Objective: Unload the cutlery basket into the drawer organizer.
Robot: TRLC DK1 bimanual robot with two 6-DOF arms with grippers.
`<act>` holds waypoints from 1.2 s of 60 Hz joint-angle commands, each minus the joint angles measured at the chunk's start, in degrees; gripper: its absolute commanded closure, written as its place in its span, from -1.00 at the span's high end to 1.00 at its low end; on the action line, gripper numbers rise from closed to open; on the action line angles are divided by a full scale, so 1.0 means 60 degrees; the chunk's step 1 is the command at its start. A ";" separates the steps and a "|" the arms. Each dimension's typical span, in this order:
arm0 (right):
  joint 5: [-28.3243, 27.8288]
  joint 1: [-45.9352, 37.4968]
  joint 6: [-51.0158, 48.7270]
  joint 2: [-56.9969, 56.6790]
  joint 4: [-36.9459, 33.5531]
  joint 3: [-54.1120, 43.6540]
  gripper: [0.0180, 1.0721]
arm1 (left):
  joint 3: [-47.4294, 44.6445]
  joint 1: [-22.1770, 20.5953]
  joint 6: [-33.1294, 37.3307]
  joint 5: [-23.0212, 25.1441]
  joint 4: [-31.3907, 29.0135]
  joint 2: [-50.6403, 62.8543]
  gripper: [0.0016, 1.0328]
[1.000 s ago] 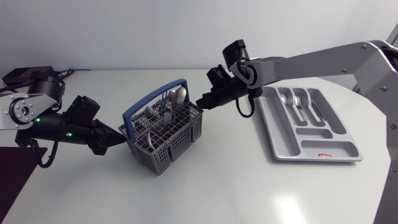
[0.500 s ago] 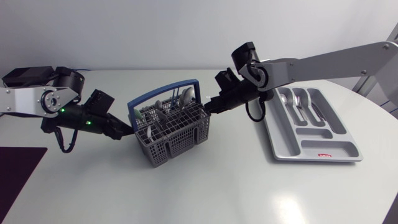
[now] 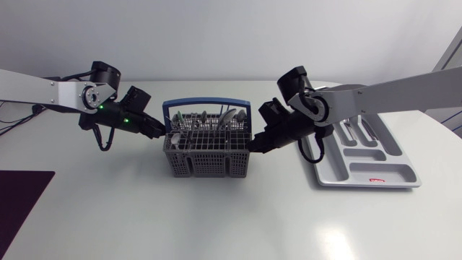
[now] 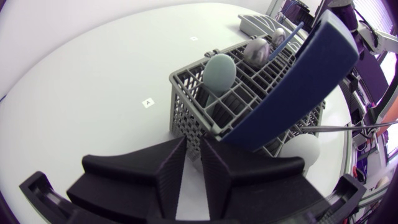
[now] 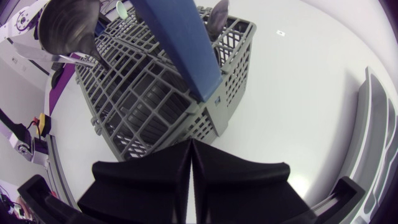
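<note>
The grey cutlery basket (image 3: pixel 209 155) with its blue handle (image 3: pixel 206 103) stands mid-table, holding spoons (image 4: pixel 219 71) and other cutlery. My left gripper (image 3: pixel 160 133) is at the basket's left end; in the left wrist view (image 4: pixel 193 146) its fingers pinch the end wall of the basket (image 4: pixel 249 93) in a narrow gap. My right gripper (image 3: pixel 253 146) is shut with nothing in it, its tip (image 5: pixel 190 144) against the lower right end wall of the basket (image 5: pixel 143 93). The grey drawer organizer (image 3: pixel 361 173) lies to the right with a spoon and forks (image 3: pixel 346 121) in its far compartments, partly hidden by my right arm.
A dark purple mat (image 3: pixel 22 195) lies at the table's front left edge. The organizer's rim (image 5: pixel 373 143) is close beside my right gripper. White tabletop stretches in front of the basket.
The basket has turned square to the view and shifted right toward the organizer. My left gripper went with it, holding its left end. My right gripper swung down to the right end.
</note>
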 commanded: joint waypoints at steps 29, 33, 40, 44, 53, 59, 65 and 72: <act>-0.0077 -0.0575 -0.1573 -0.3148 0.0898 -0.2042 0.80 | -0.2407 0.1676 0.2061 0.1656 0.1924 -0.4227 0.68; -0.0077 -0.0560 -0.1881 -0.3544 0.0927 -0.2262 0.80 | -0.2407 0.1676 0.2354 0.1905 0.1616 -0.4564 0.68; 0.0260 -0.0238 -0.2174 -0.3954 0.0927 -0.2409 0.80 | -0.2626 0.1662 0.3482 0.2125 0.1103 -0.5047 0.68; 0.0275 0.0011 -0.2276 -0.4027 0.0898 -0.2423 0.80 | -0.2875 0.1632 0.4141 0.2242 0.1001 -0.5282 0.68; 0.0289 0.0656 -0.2467 -0.3983 0.0825 -0.2394 0.91 | -0.2802 0.1427 0.5665 0.2403 -0.0361 -0.5340 0.68; 0.0363 0.1066 -0.2510 -0.3910 0.0825 -0.2350 0.91 | -0.2861 0.1208 0.6339 0.2433 -0.0845 -0.5340 0.68; 0.0465 0.1388 -0.2657 -0.3793 0.0825 -0.2321 0.91 | -0.2949 0.0900 0.6939 0.2418 -0.1284 -0.5340 0.68; 0.0553 0.1725 -0.2760 -0.3558 0.0795 -0.2262 0.91 | -0.3095 0.0534 0.7364 0.2418 -0.1401 -0.5340 0.67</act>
